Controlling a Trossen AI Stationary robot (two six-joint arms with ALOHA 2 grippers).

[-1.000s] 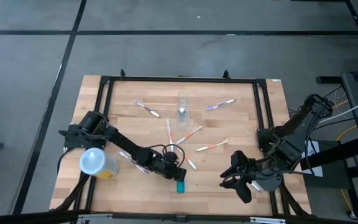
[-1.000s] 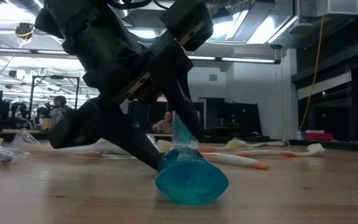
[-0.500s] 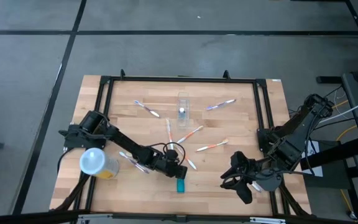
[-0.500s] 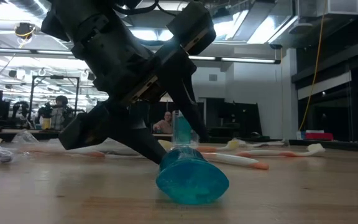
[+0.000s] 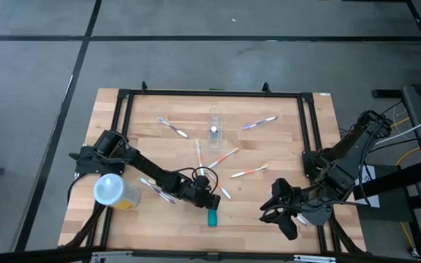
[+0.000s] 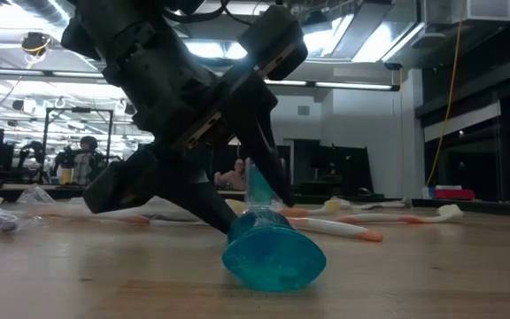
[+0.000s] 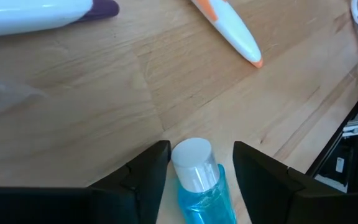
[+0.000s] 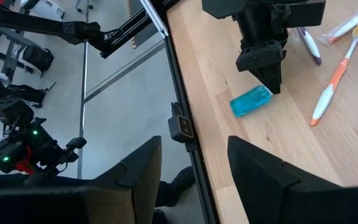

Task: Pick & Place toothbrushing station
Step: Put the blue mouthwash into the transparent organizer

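Observation:
The clear toothbrush holder (image 5: 215, 124) sits at the table's far middle, and no gripper is near it. My left gripper (image 5: 205, 202) is open and low over the table's near middle. Its fingers stand on either side of the white-capped end (image 7: 192, 163) of a blue bottle (image 5: 212, 218). The bottle lies on its side on the wood, with its base toward the near edge (image 6: 273, 257). My right gripper (image 5: 278, 210) is open and empty at the near right, above the table. My left gripper comes at the blue bottle slanting down from the table's far left, with a finger on each side of its white cap (image 7: 192, 163). One finger (image 7: 157, 163) stands right against the cap; I cannot tell whether it touches. The other finger (image 7: 250, 163) stands apart from it.
A yellow tub with a pale round lid (image 5: 112, 191) stands at the near left, beside the left arm. Several toothbrushes (image 5: 248, 172) lie scattered across the middle of the table. A black frame (image 5: 210, 93) runs around the table. People show in the room beyond (image 6: 82, 151).
My left gripper has shifted slightly toward the table's right over the blue bottle. The bottle stays lying where it was.

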